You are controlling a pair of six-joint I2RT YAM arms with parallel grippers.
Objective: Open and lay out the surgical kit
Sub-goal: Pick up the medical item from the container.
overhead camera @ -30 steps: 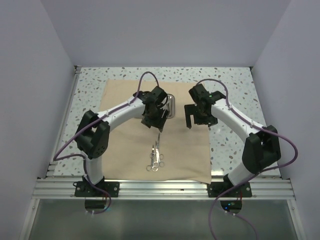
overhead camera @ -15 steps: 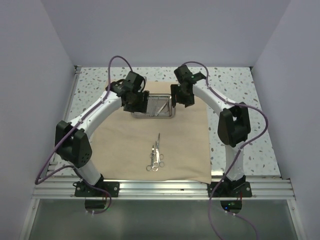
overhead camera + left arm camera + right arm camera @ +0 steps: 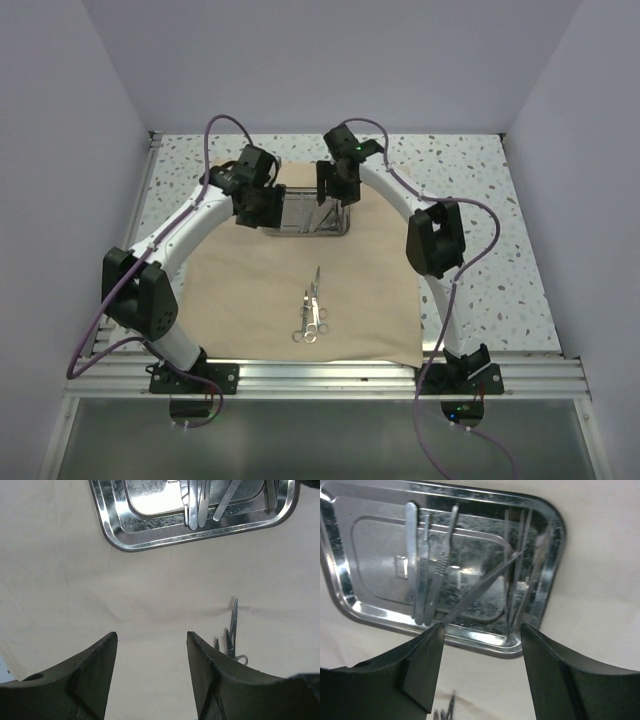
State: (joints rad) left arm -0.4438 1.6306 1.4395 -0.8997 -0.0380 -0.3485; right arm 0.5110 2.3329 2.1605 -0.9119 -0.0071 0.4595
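the cloth (image 3: 250,290) lies spread flat on the speckled table (image 3: 480,190). the tray (image 3: 300,226) sits on the far part of the cloth, long side running left to right. thin silver tools lie loose inside it. in the right wrist view a flat-handled group (image 3: 422,570) lies side by side toward one end. a tweezer-like pair (image 3: 517,565) lies toward the other end, and one long thin piece (image 3: 480,587) slants across between them. what each tool is cannot be told for sure.

the scissors (image 3: 312,310), a small bunch of ring-handled pieces, lie together on the middle of the cloth. they are well apart from the tray, with rings toward the near edge and tips pointing at the tray. the left wrist view catches their tips (image 3: 232,627) on bare cloth below the tray's rim (image 3: 200,530).

the left gripper (image 3: 266,210) hangs at the tray's left end. its jaws are partly spread and there is nothing between the fingers (image 3: 95,675), only cloth underneath. the right gripper (image 3: 335,192) hangs at the tray's right end. its jaws are also partly spread and hold nothing, and its fingers (image 3: 420,670) frame the tray's rim from above. whether either gripper touches the tray cannot be told.
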